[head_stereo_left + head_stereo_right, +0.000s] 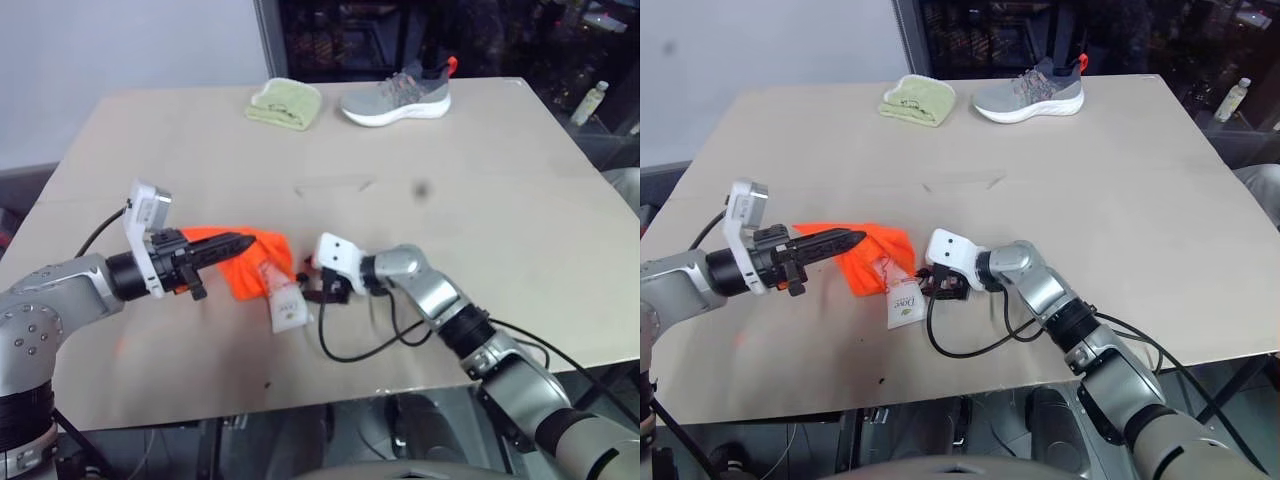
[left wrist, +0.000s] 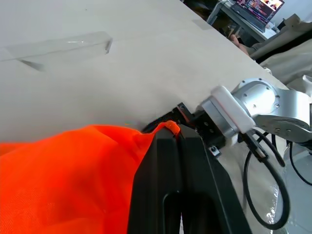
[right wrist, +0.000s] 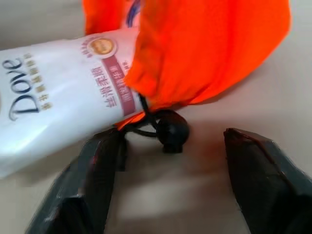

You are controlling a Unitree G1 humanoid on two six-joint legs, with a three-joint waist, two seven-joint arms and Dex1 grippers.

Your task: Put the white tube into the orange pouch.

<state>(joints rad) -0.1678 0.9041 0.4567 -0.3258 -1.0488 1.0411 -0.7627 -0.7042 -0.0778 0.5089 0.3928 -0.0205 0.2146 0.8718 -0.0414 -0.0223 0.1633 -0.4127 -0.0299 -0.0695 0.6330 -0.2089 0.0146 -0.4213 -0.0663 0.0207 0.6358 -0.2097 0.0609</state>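
Observation:
The orange pouch [image 1: 250, 265] lies left of the table's middle, its upper edge pinched and lifted by my left gripper [image 1: 243, 243], which is shut on the fabric [image 2: 63, 180]. The white tube [image 1: 284, 302] sits partly inside the pouch's mouth, its flat printed end [image 3: 53, 117] sticking out toward the table's front edge. My right gripper [image 3: 173, 170] is open just right of the mouth, low over the table. One of its fingers [image 3: 97, 180] is under the tube's edge, and the black cord toggle [image 3: 171, 131] lies just ahead of the gap between the fingers.
A folded light-green cloth [image 1: 285, 103] and a grey shoe [image 1: 397, 97] lie at the table's far edge. A pale bottle [image 1: 589, 103] stands beyond the table at the right. A black cable [image 1: 370, 340] loops on the table below my right wrist.

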